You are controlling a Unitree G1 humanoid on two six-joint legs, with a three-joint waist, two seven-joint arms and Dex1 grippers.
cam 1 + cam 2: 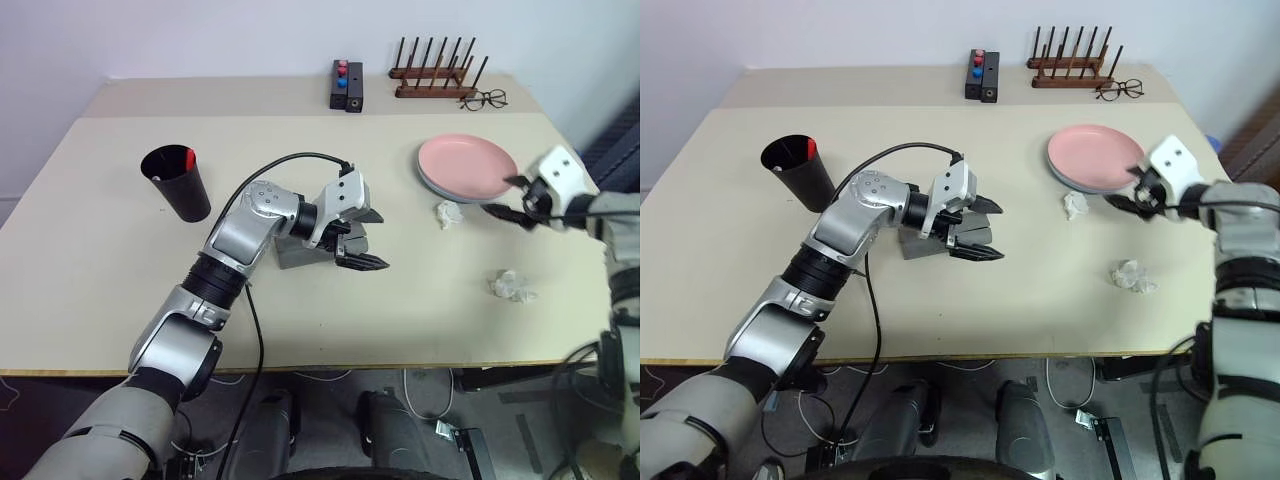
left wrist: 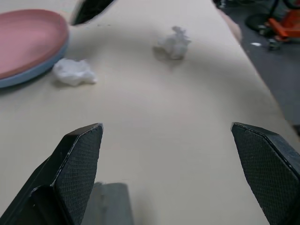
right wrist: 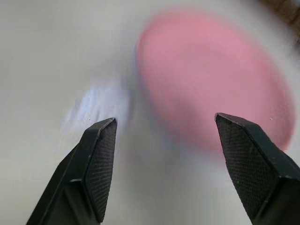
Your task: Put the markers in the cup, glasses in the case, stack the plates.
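While jaws gape, pink plate [image 3: 211,79] lies just beyond right gripper [image 3: 164,154].

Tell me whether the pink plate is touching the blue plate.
Touching. In the left wrist view the pink plate lies stacked directly on the blue plate, whose rim shows just beneath it with no gap.

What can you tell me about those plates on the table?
The plates are two round, shallow dishes stacked flat: a pink plate on top of a light blue plate, whose rim peeks out underneath. They look smooth and matte, and lie on the table's right side beside a crumpled white paper.
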